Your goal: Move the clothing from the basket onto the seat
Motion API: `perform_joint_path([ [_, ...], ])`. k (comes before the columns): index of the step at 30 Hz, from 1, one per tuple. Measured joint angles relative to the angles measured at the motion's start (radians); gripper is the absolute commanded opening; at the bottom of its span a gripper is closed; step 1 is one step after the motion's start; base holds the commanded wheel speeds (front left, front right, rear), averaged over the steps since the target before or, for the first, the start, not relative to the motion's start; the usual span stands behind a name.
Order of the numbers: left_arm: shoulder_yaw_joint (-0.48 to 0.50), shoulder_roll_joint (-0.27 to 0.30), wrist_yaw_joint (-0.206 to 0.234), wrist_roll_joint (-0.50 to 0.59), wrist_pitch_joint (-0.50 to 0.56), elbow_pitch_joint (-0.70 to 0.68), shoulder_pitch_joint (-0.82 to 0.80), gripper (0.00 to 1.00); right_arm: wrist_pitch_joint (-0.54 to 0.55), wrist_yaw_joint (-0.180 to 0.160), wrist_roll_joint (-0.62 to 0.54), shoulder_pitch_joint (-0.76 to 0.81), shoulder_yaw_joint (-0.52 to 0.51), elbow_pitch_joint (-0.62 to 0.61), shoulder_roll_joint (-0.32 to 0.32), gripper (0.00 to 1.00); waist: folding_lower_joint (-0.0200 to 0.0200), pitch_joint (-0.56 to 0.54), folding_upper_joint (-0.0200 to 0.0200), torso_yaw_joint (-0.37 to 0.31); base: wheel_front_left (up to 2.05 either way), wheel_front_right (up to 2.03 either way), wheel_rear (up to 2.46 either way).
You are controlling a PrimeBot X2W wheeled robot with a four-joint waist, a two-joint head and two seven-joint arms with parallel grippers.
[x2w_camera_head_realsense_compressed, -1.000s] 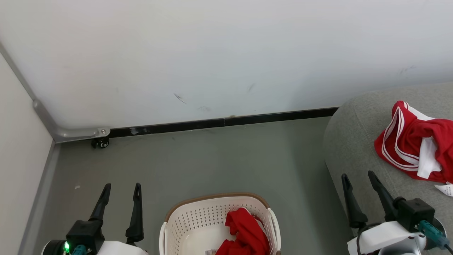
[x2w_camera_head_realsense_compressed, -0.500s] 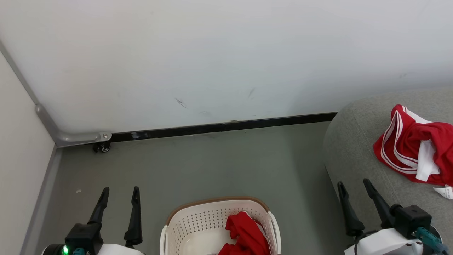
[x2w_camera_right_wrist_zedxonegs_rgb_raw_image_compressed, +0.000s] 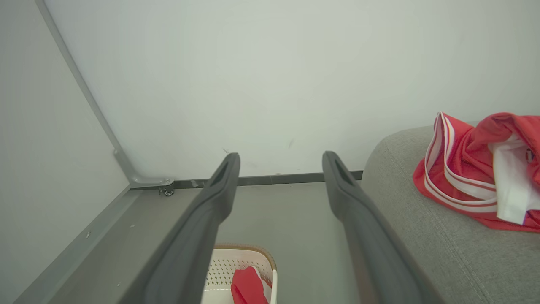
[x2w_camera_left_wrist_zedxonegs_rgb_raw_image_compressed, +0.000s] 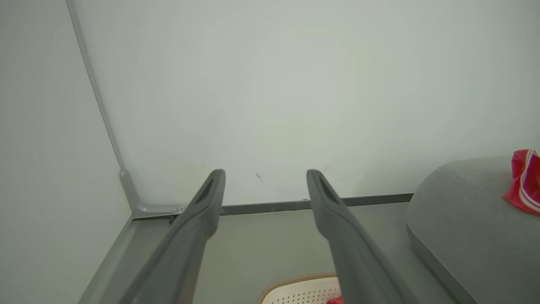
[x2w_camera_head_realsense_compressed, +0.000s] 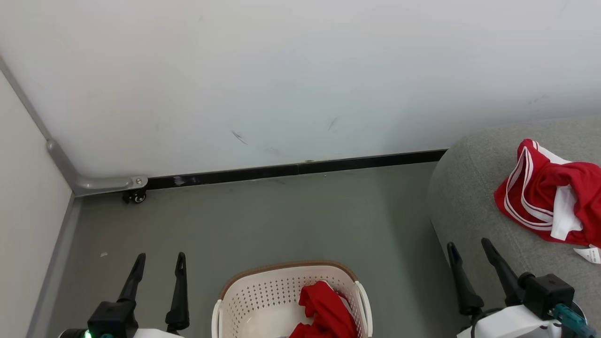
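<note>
Both the left gripper [x2w_camera_head_realsense_compressed: 160, 257] and the right gripper [x2w_camera_head_realsense_compressed: 468, 244] stand with fingers spread wide and hold nothing. The left is over bare floor [x2w_camera_head_realsense_compressed: 291, 216] beside the basket [x2w_camera_head_realsense_compressed: 281, 266], and the right is over the rounded front edge of the seat [x2w_camera_head_realsense_compressed: 469, 197]. A red garment [x2w_camera_head_realsense_compressed: 326, 305] lies crumpled against the basket's right wall, and a striped garment [x2w_camera_head_realsense_compressed: 549, 192] lies on the seat, with open floor running to the wall [x2w_camera_head_realsense_compressed: 281, 84]. The basket's near half and the striped garment's right side are cut off.
</note>
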Motion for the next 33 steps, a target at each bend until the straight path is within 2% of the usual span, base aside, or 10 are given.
perform_joint_path([
  [11, 0.008, -0.004, -0.001, 0.010, 0.000, -0.007, 0.002, 1.00, 0.003, 0.000, 0.000, 0.015, 0.006, -0.021, 0.001, 1.00, 0.0000, 0.007, 0.0000, -0.007, 0.00, 0.00, 0.00],
  [24, 0.008, -0.012, -0.032, 0.026, 0.000, -0.008, 0.002, 1.00, 0.012, 0.000, 0.000, 0.018, -0.014, -0.042, 0.001, 1.00, 0.0000, 0.017, 0.0000, -0.033, 0.00, 0.00, 0.00],
  [33, -0.007, -0.023, -0.054, 0.035, 0.000, -0.002, -0.015, 1.00, 0.012, 0.000, 0.000, 0.041, -0.050, -0.063, 0.002, 1.00, 0.0000, 0.027, 0.0000, -0.077, 0.00, 0.00, 0.00],
])
